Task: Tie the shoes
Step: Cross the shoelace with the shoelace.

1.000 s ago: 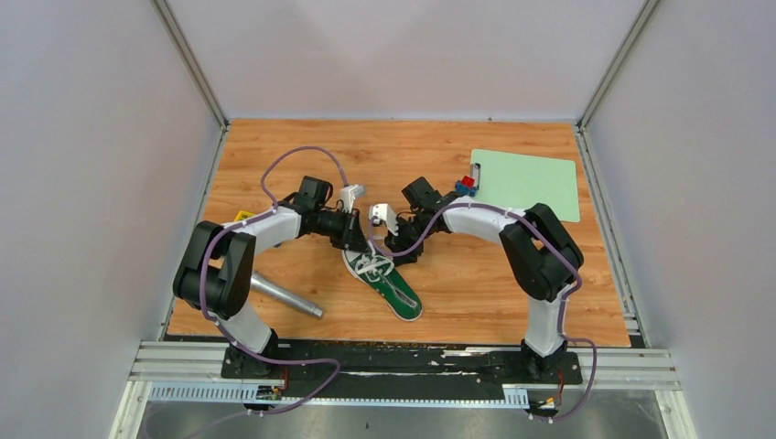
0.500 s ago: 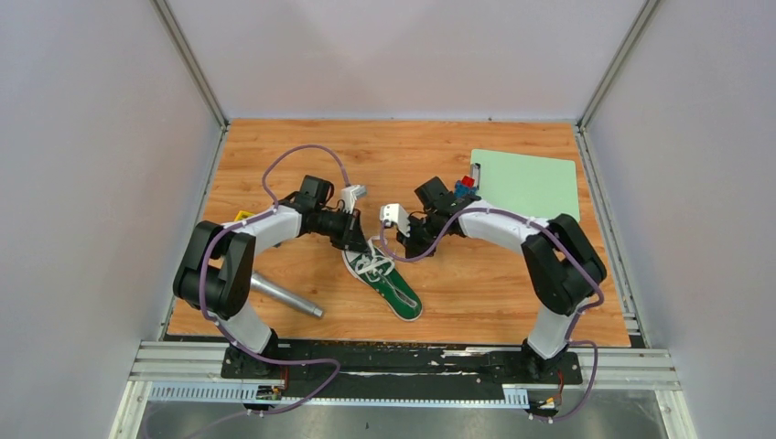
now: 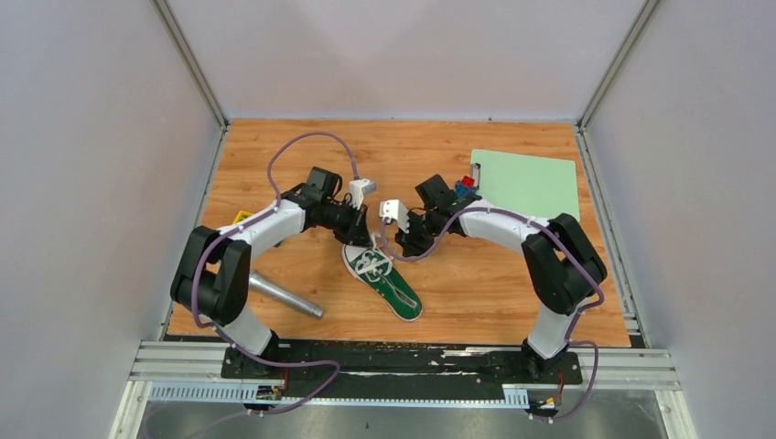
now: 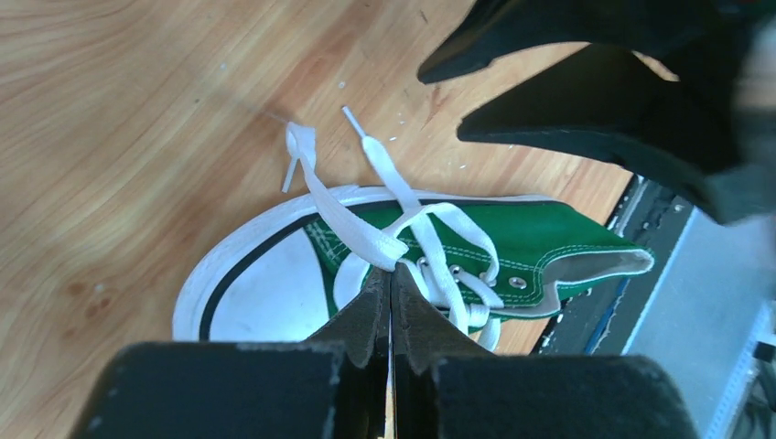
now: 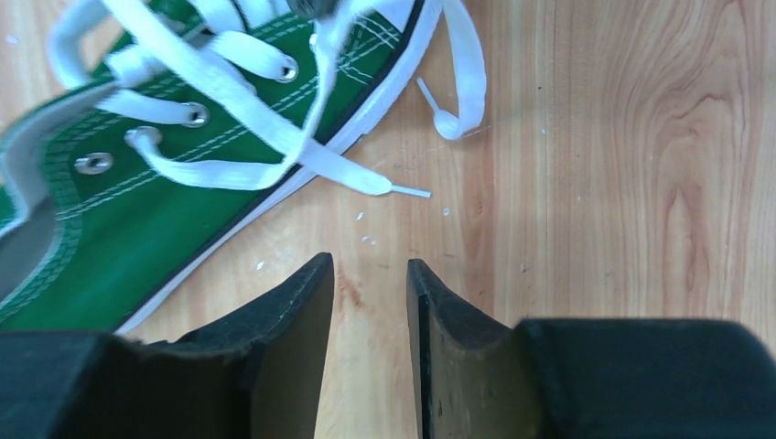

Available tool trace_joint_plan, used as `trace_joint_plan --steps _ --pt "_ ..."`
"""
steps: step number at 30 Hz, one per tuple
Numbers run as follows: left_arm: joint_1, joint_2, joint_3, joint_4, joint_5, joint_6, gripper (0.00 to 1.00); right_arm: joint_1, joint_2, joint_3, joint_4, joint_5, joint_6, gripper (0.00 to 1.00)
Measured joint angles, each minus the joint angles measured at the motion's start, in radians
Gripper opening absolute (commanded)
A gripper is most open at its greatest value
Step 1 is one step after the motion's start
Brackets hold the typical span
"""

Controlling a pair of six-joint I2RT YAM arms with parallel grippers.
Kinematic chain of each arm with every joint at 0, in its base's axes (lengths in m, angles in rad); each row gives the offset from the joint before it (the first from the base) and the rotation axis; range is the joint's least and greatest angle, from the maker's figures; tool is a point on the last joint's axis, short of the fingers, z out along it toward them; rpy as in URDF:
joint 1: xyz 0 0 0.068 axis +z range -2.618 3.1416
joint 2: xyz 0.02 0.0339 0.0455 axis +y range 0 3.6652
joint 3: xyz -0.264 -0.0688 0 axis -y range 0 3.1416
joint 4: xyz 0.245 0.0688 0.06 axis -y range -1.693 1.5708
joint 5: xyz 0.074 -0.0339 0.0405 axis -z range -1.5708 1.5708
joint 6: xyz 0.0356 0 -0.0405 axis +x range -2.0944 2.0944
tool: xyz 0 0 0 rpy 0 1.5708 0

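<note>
The wooden tabletop (image 3: 476, 283) carries everything. A pale green sheet (image 3: 526, 183) lies flat at its far right corner.

The green canvas sneaker (image 3: 392, 288) lies near the middle of the tabletop, between the two arms. Its white toe cap points away and to the left, and its heel faces the near edge. A metal cylinder (image 3: 284, 294) lies on its side to the left of the sneaker, well apart from it and partly under the left arm.

Both arms bend inward over the toe end of the sneaker. The left end effector (image 4: 391, 273) has its fingers pressed together, clamping a flat white lace (image 4: 343, 215) just above the eyelets. From the pinch the lace runs out across the toe cap to a loose end on the wood. The right end effector (image 5: 369, 274) has its fingers apart by a narrow gap. It holds nothing and is low over bare wood just beside the sneaker's white sole edge.

A second lace end (image 5: 366, 181) lies slack on the wood just ahead of those fingers. A small red and blue item (image 3: 467, 186) sits at the left edge of the green sheet.
</note>
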Motion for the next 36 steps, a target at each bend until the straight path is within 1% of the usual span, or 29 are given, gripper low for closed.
trace_joint_plan --steps 6,14,15,16,18,19,21,27,31,36 --pt "0.0 -0.066 0.0 -0.053 -0.095 0.019 0.0 0.015 0.082 0.0 0.072 0.005 -0.08 0.4" --pt "0.0 -0.073 -0.005 -0.069 -0.118 0.019 0.0 0.077 0.117 0.0 0.114 -0.009 -0.161 0.4" --pt "0.0 -0.073 -0.005 -0.069 -0.119 0.019 0.0 0.084 0.121 0.002 0.117 -0.006 -0.174 0.38" --pt "0.0 -0.073 -0.005 -0.069 -0.12 0.019 0.0 0.085 0.121 0.002 0.117 -0.007 -0.183 0.32" --pt "0.0 -0.073 -0.008 -0.068 -0.121 0.019 0.0 0.089 0.126 0.003 0.119 -0.007 -0.196 0.15" --pt "0.0 -0.073 -0.011 -0.067 -0.121 0.019 0.0 0.092 0.13 0.004 0.119 -0.008 -0.201 0.08" --pt "0.0 -0.073 -0.019 -0.067 -0.122 0.019 0.0 0.1 0.146 0.008 0.122 -0.01 -0.208 0.0" --pt "0.0 -0.073 -0.034 -0.066 -0.119 0.019 0.0 0.092 0.135 -0.007 0.144 0.008 -0.197 0.0" --pt "0.0 -0.073 -0.034 -0.047 -0.107 0.017 0.0 0.047 0.022 -0.074 0.113 0.031 -0.177 0.0" --pt "0.0 -0.061 -0.034 -0.014 -0.051 0.013 0.0 -0.003 -0.118 -0.072 0.063 0.024 -0.122 0.0"
